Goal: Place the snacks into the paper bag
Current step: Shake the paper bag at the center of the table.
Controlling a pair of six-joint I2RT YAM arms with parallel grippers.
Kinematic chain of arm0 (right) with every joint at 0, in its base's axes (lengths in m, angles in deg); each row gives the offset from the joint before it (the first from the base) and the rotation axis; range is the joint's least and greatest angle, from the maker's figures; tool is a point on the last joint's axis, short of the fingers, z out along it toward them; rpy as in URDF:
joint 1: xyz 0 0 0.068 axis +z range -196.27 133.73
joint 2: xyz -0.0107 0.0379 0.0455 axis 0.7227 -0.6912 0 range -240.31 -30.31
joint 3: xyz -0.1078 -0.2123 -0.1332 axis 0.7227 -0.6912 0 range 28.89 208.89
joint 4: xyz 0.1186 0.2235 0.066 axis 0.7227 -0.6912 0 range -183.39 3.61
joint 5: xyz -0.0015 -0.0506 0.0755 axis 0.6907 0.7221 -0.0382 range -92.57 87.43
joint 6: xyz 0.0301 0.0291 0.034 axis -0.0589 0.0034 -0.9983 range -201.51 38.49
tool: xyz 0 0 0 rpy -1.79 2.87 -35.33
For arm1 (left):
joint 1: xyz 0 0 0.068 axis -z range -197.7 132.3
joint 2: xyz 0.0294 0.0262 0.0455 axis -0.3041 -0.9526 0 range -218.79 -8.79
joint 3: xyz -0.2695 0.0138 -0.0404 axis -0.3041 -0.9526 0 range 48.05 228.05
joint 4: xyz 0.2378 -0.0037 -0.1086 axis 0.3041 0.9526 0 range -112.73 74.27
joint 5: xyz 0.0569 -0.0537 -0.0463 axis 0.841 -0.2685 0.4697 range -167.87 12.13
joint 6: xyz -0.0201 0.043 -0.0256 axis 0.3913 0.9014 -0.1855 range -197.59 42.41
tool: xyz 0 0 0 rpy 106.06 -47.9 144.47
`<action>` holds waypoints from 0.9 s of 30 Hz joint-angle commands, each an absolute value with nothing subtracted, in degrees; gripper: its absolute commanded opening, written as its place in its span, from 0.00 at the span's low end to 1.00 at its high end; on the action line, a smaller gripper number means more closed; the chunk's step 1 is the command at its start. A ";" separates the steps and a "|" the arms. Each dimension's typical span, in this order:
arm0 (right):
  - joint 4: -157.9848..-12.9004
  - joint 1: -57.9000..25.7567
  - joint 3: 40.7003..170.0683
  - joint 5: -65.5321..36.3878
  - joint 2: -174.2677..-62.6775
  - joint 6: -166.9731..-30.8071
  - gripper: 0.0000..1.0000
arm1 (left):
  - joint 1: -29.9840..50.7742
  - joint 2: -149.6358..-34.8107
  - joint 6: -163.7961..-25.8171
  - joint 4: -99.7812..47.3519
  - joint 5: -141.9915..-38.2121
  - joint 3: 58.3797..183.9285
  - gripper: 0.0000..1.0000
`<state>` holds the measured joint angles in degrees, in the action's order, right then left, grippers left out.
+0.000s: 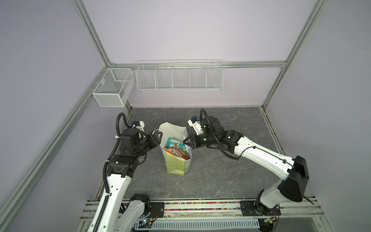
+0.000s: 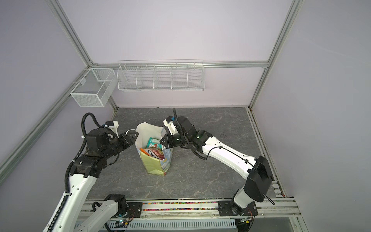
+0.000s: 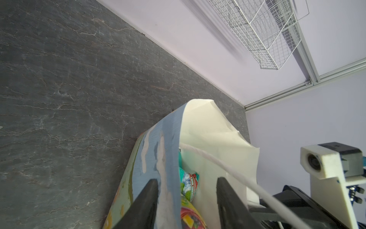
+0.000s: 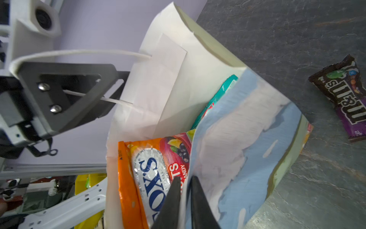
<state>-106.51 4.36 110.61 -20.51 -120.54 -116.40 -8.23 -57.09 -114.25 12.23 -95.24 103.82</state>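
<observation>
Upright at centre of tabletop: paper bag; left pincer parted astride one wall, clamping nothing; right pincer pinched onto opposite printed wall; inside, FOX'S pouch and teal pouch; near bag, brown-purple M&M's pack

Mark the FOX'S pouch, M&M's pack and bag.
FOX'S pouch [image 4: 150,176]: right wrist view, silver logo oval.
M&M's pack [image 4: 343,99]: right wrist view, middle of lettering.
bag [image 1: 174,165]: a top view, yellow-green side panel.
</observation>
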 commanded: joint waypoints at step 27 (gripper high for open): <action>-118.75 -3.79 108.43 -6.63 -104.80 -108.05 0.90 | -8.21 -54.15 -113.98 10.63 -90.02 105.22 0.00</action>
